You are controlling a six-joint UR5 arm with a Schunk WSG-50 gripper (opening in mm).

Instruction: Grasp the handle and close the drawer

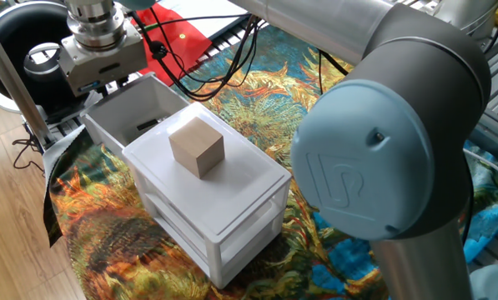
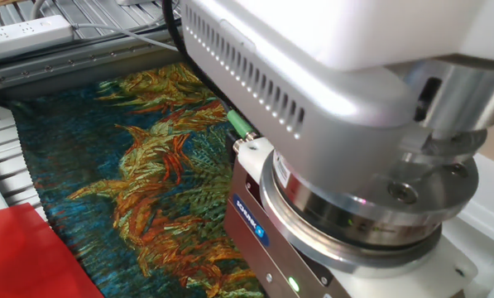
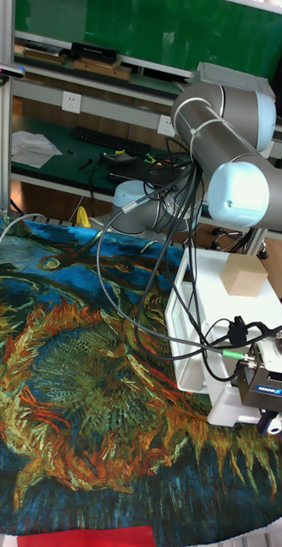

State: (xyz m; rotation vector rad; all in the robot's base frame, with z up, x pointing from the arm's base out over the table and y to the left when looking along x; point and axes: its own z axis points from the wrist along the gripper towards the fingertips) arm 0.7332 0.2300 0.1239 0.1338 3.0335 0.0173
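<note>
The drawer (image 1: 134,108) stands pulled out of the top of the white cabinet (image 1: 223,218), and its tray looks empty apart from a dark slot. In the tall fixed view the drawer (image 3: 195,342) reaches toward the camera. My gripper (image 3: 274,422) hangs at the middle of the drawer's front. Its two dark fingertips (image 3: 265,419) point down closed on a white part between them. That part looks like the handle. From the one fixed view, only the gripper's grey body (image 1: 98,54) shows above the drawer's far end. That body (image 2: 354,223) fills the other fixed view.
A tan wooden cube (image 1: 197,146) sits on the cabinet top. Black cables (image 1: 198,67) trail from the wrist over the patterned cloth (image 1: 98,225). A red sheet (image 1: 182,37) and a metal post (image 1: 15,75) stand behind. A power strip (image 2: 23,33) lies at the cloth's edge.
</note>
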